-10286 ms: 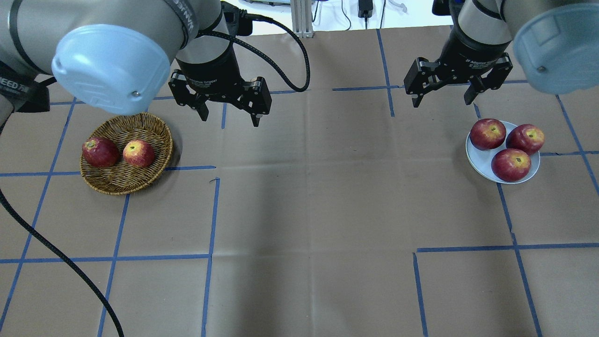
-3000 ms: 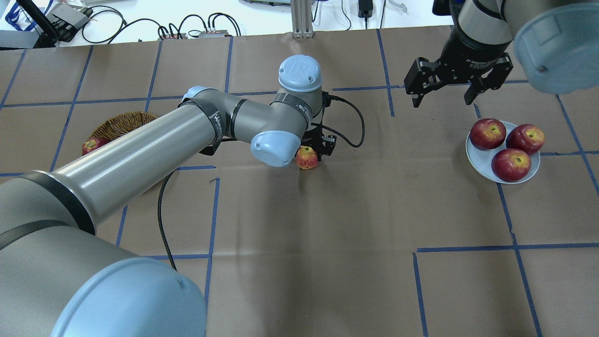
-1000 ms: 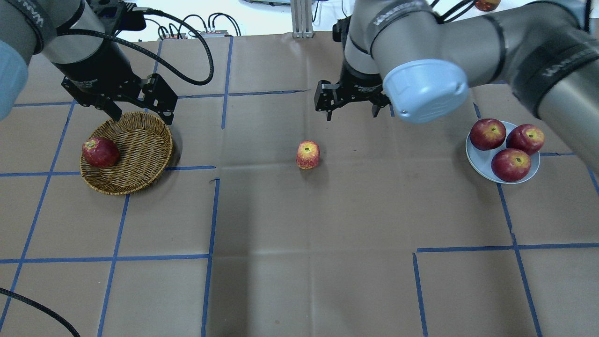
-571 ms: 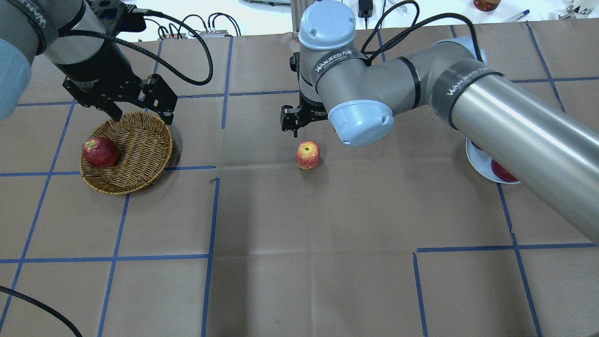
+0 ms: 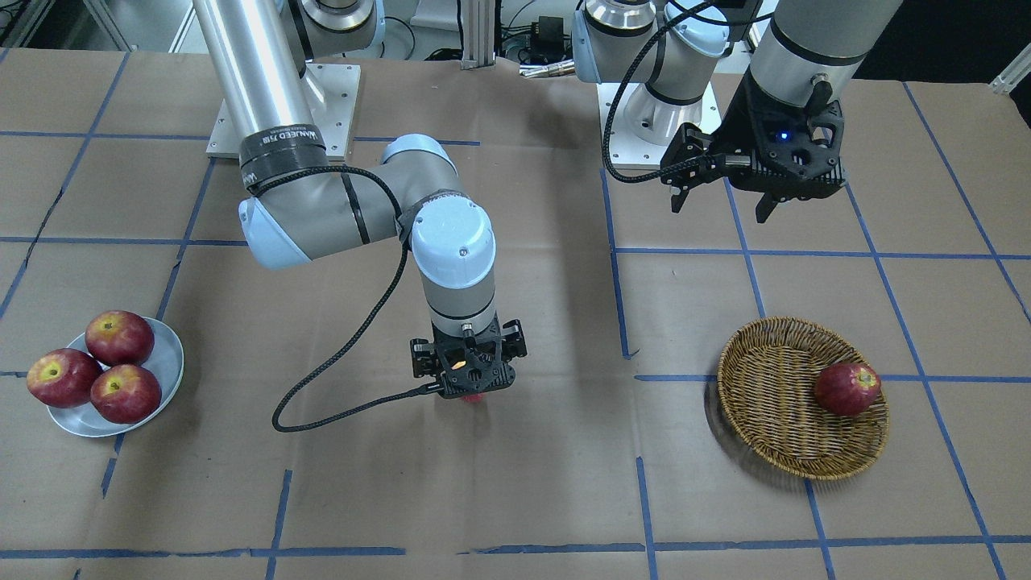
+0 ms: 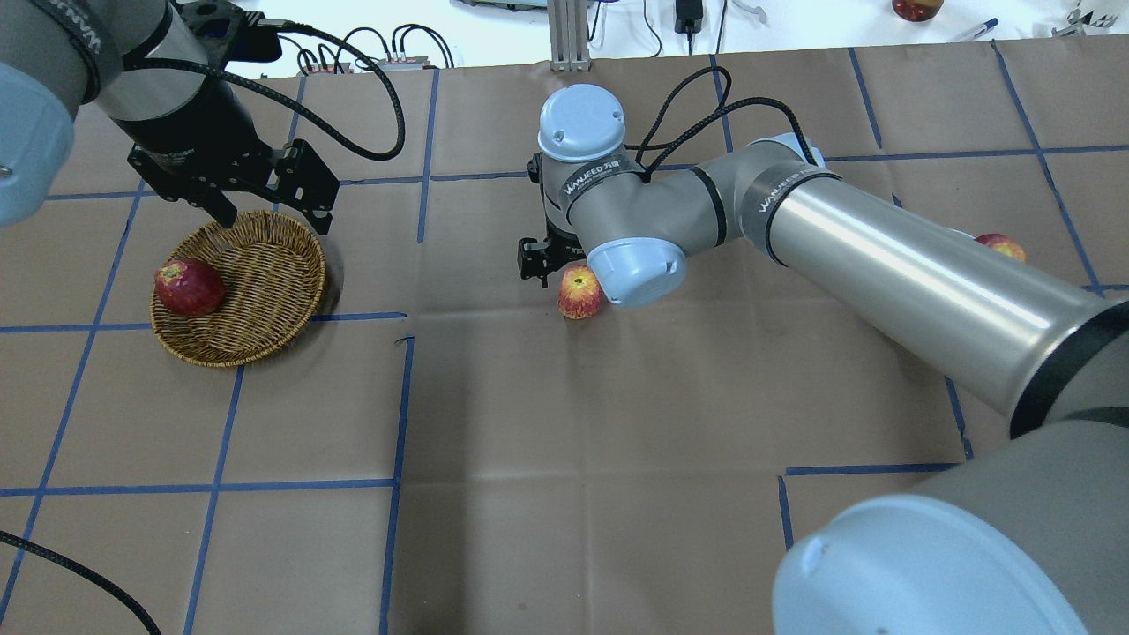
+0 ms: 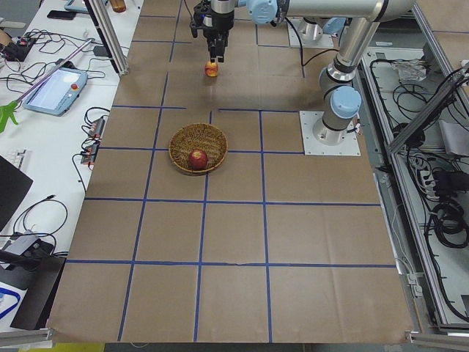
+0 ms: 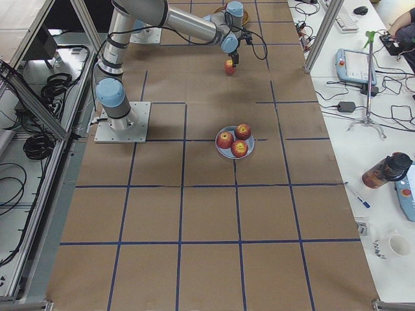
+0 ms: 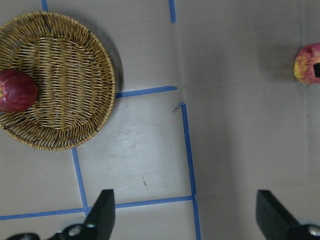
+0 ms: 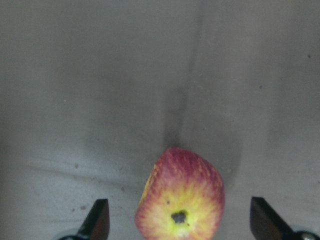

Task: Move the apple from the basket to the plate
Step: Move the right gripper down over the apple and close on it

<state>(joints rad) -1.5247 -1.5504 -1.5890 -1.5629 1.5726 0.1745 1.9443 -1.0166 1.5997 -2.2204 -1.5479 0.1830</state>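
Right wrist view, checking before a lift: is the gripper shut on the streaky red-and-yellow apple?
No, the right gripper is open: its fingers stand clear on either side of the streaky red-and-yellow apple.

Brown-papered table (image 6: 564,423), blue tape grid (image 6: 399,397), apple (image 6: 579,294) at ctr, basket (image 6: 265,291) one end, plate (image 5: 167,358) other end.

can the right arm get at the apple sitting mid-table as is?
Probably yes. The right gripper hangs open right over the apple, jaws either side of it in the wrist view, with nothing between them and only bare table around.
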